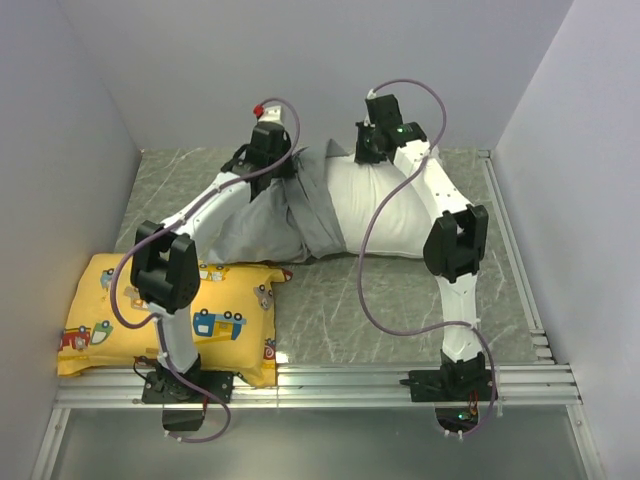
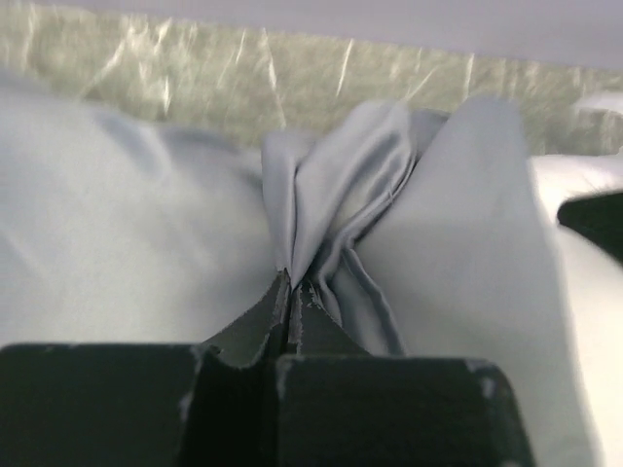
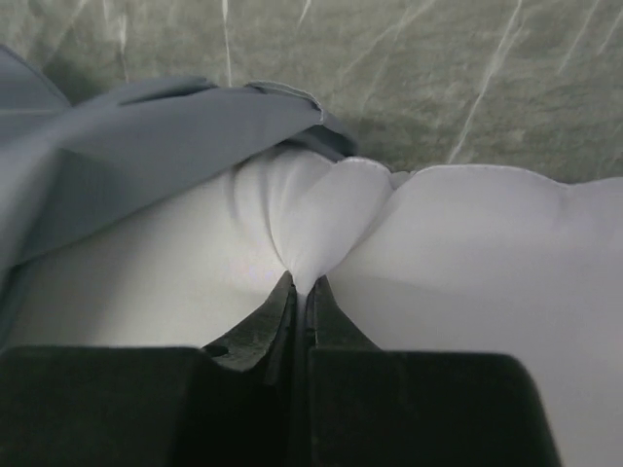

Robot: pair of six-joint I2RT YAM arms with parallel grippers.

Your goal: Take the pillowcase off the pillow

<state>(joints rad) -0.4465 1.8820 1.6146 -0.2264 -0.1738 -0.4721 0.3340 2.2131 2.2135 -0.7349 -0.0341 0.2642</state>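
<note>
Black jaws, two pairs, each clamped on fabric.

Left gripper (image 2: 290, 284): jaws pressed together on a gathered fold of the silver-grey pillowcase (image 2: 136, 233), with the cloth bunching upward from the tips. Right gripper (image 3: 302, 284): jaws pressed together on a puckered stretch of the white pillow's far edge; the pillowcase's loose edge lies just behind and to the left of that stretch. Pillowcase: wrinkled, slight sheen, covering only the pillow's left part, the right part bare. Pillow: held up by its far side over the far middle of the marbled grey-green table (image 1: 400, 300), between the two wrists. Yellow cushion (image 1: 110, 310) printed with cartoon vehicles: near left corner, against the left arm's base, just beside the pillowcase's near edge. Pale walls (image 1: 60, 150): plain, on three sides.
</note>
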